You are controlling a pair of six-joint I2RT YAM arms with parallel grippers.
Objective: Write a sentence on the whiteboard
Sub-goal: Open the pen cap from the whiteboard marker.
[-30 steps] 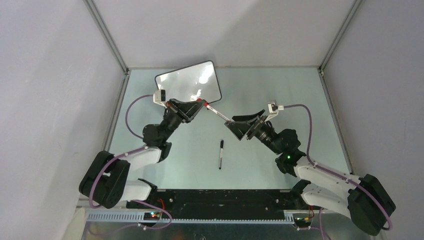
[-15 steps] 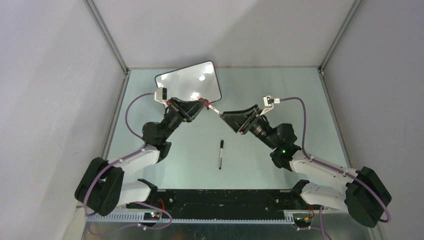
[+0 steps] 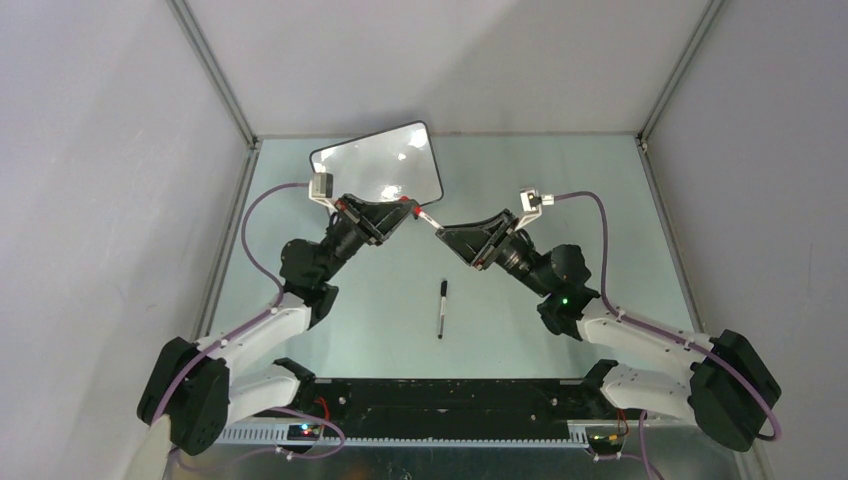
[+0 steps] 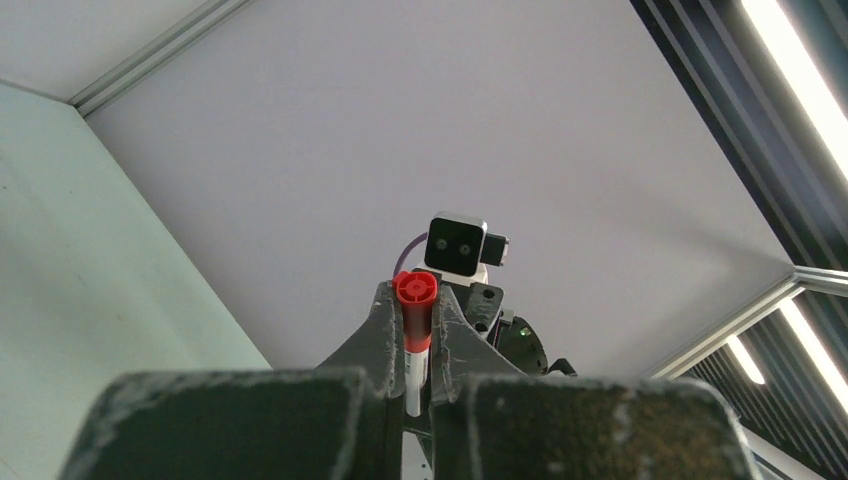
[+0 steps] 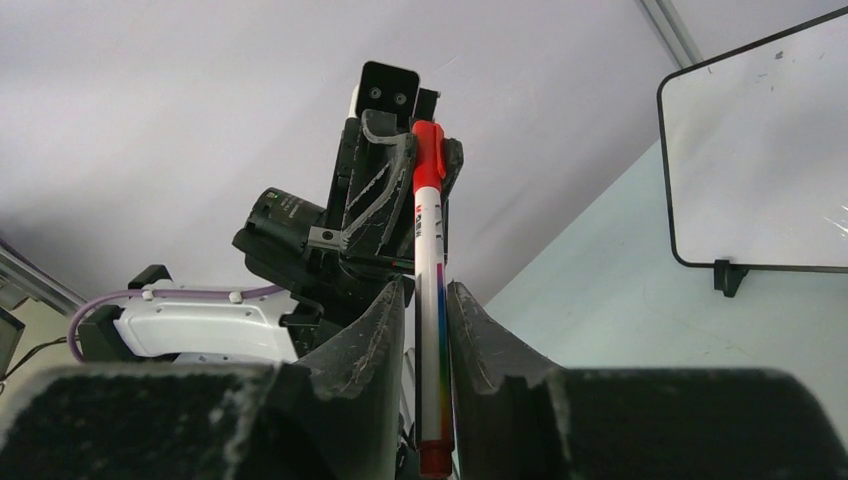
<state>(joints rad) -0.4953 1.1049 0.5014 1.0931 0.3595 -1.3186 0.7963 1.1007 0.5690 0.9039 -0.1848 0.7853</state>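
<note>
The whiteboard (image 3: 377,163) stands tilted at the back of the table, its black-framed white face (image 5: 760,150) showing only glare; no sentence is in view on it. A marker (image 3: 425,217) with a white barrel and red cap hangs in the air between the two arms. My left gripper (image 3: 405,205) is shut on the red cap (image 4: 415,300). My right gripper (image 3: 441,232) has its fingers closed round the white barrel (image 5: 428,240), which runs lengthwise between them (image 5: 425,290).
A black pen (image 3: 441,308) lies on the pale green table (image 3: 560,190) between the arm bases. Grey enclosure walls stand on the left, right and back. The whiteboard's small black foot (image 5: 727,276) rests on the table.
My right gripper has moved up and left onto the marker's barrel and gone from wide open to closed round it. The left gripper has kept its hold on the cap.
</note>
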